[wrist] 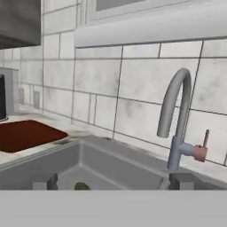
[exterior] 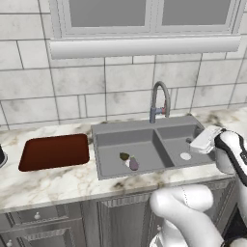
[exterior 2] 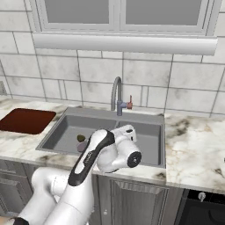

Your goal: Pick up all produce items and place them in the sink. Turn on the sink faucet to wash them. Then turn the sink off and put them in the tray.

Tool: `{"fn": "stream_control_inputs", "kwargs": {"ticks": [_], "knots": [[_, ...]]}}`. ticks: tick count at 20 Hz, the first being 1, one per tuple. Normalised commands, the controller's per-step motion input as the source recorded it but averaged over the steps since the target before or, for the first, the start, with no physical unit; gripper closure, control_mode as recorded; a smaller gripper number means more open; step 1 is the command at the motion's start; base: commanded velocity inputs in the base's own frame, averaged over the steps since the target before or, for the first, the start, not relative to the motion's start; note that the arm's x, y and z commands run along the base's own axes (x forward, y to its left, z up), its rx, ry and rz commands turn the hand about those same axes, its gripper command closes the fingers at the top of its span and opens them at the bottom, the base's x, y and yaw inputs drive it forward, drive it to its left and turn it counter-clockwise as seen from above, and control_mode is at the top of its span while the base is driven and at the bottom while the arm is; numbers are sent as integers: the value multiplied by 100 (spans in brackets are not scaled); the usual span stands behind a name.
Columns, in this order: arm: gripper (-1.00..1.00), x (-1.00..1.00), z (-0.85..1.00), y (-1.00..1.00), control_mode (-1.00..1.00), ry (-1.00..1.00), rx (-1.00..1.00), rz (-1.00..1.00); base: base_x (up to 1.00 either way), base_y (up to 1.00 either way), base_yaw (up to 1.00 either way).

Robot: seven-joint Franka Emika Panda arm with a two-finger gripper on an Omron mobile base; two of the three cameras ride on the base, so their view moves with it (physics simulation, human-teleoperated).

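Purple eggplant (exterior: 133,164) and olive-brown item (exterior: 124,156) are lying in the left basin of the sink (exterior: 144,126), below the gripper (wrist: 111,181), whose jaws are standing apart, empty, facing the faucet (wrist: 177,116) ahead, probably for washing.

So the marble countertop (exterior: 53,181) runs across the middle of the left base view. Grey double sink (exterior: 144,128) is sunk into it at centre, faucet (exterior: 159,99) standing on its back rim. Reddish-brown tray (exterior: 54,151) sits flat on the counter, centre left, just beside the sink.
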Motion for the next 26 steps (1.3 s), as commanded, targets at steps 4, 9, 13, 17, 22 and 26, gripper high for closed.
{"fn": "stream_control_inputs", "kwargs": {"ticks": [4,9,13,17,22,26], "knots": [[-100,47,31,-22,-100,-18,12,28,0,0,0],[-100,27,6,-23,-100,-5,11,10,0,0,0],[-100,51,0,-13,-100,8,9,0,0,0,0],[-100,64,0,-5,-100,6,7,0,0,0,0],[-100,56,0,0,-100,0,5,4,0,0,0],[-100,50,0,0,-100,-1,2,8,0,0,0]]}}
